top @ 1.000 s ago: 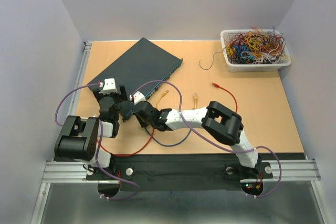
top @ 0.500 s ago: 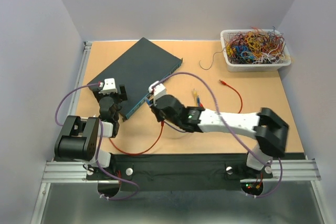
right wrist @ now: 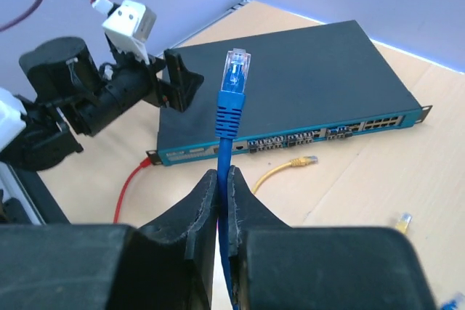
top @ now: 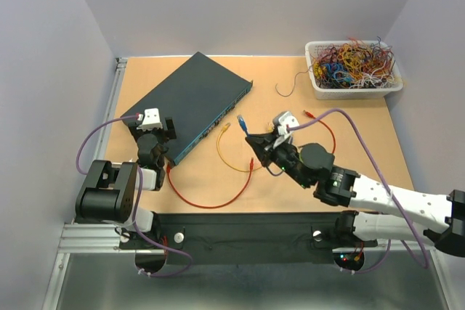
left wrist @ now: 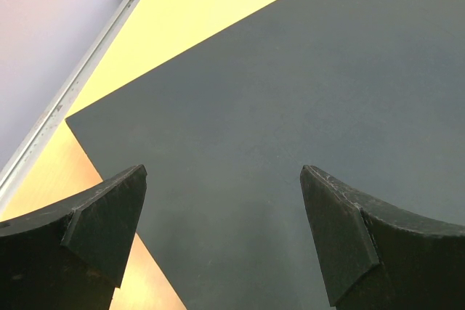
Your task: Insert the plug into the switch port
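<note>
The switch is a flat dark teal box lying at an angle at the back left. Its row of ports runs along the narrow front face. My right gripper is shut on a blue cable, and the blue plug stands upright above the fingers. Seen from above, this gripper is to the right of the switch's front face, with the plug apart from the ports. My left gripper hangs open over the switch's top near its corner, holding nothing.
A yellow cable and a red cable lie loose in front of the switch. Another red plug lies further right. A white basket of tangled wires stands at the back right. A second yellow plug lies near my right gripper.
My right arm has swung from beside the left gripper, along the switch's front, out to the right, and its jaws have closed on the blue cable. The red and yellow cables shifted. The left arm stayed still.
</note>
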`<state>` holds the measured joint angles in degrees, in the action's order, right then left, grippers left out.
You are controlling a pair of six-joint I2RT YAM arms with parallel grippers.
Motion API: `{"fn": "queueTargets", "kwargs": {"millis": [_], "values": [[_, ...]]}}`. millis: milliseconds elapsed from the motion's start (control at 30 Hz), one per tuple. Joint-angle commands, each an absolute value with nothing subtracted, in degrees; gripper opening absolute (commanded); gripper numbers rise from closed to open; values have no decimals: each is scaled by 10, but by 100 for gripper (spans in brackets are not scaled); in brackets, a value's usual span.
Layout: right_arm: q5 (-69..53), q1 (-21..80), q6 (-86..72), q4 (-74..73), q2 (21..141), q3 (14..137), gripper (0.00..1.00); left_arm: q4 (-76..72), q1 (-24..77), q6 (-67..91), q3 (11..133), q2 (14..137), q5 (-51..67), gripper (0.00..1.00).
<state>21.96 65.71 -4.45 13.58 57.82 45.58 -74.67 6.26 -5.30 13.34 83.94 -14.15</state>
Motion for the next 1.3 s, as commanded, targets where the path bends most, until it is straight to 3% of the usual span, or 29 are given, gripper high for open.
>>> {"fn": "queueTargets", "kwargs": {"millis": [0, 433, 700, 1067, 1267], "values": [[145, 659, -6, 214, 531, 404, 1, -904, 59, -54, 131, 837, -145, 99], [-12, 659, 12, 196, 462, 355, 1, -904, 59, -54, 130, 836, -145, 99], [-65, 658, -15, 177, 513, 364, 1, -904, 59, -54, 130, 836, -145, 99], [391, 653, -68, 58, 742, 453, 0, -903, 58, -55, 131, 836, -144, 99], [287, 524, -134, 47, 748, 464, 0, -903, 58, -54, 131, 836, -143, 99]]}}
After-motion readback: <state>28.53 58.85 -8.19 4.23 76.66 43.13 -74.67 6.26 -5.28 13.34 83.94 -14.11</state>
